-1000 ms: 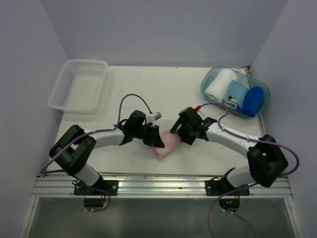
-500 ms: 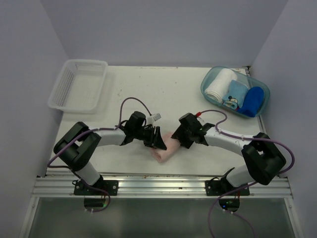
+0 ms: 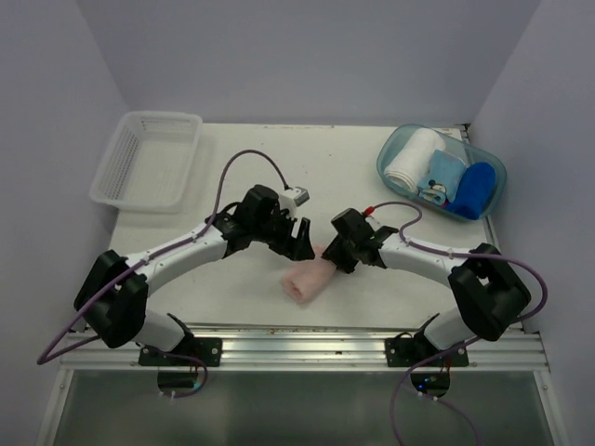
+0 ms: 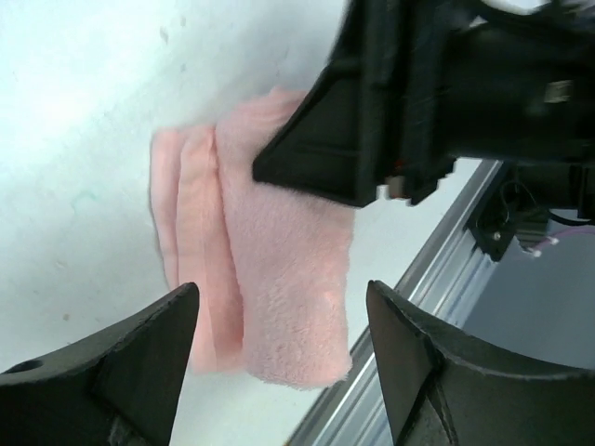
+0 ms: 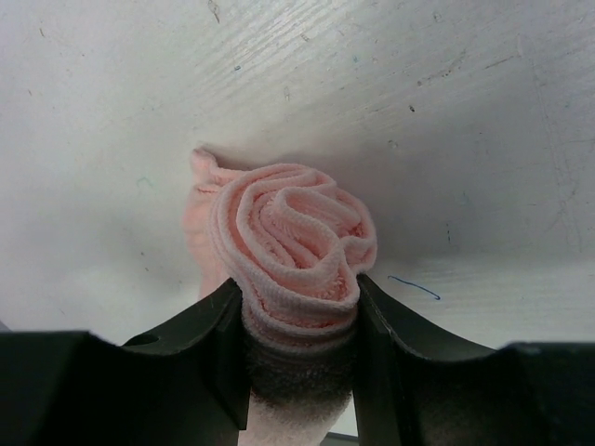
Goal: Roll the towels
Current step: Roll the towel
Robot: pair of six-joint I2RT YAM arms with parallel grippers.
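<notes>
The pale pink towel (image 3: 305, 281) lies rolled on the table near the front edge. In the right wrist view its spiral end (image 5: 296, 237) sits between my right gripper's (image 5: 297, 284) fingers, which press on both sides: shut on it. In the top view the right gripper (image 3: 331, 256) is at the roll's far right end. My left gripper (image 3: 301, 247) hovers just behind the roll, open and holding nothing. The left wrist view shows the pink towel (image 4: 279, 269) below and between its spread fingers (image 4: 139, 362). The royal blue towel (image 3: 474, 190) lies rolled in the bin at the back right.
The translucent teal bin (image 3: 383, 163) at the back right also holds a white towel roll (image 3: 409, 160) and a light blue printed cloth (image 3: 439, 182). A white mesh basket (image 3: 149, 160) stands at the back left. The metal rail (image 3: 297, 346) runs along the front edge.
My left gripper has opened, let go of the pink towel and drawn back from it. My right gripper has closed on the roll's end.
</notes>
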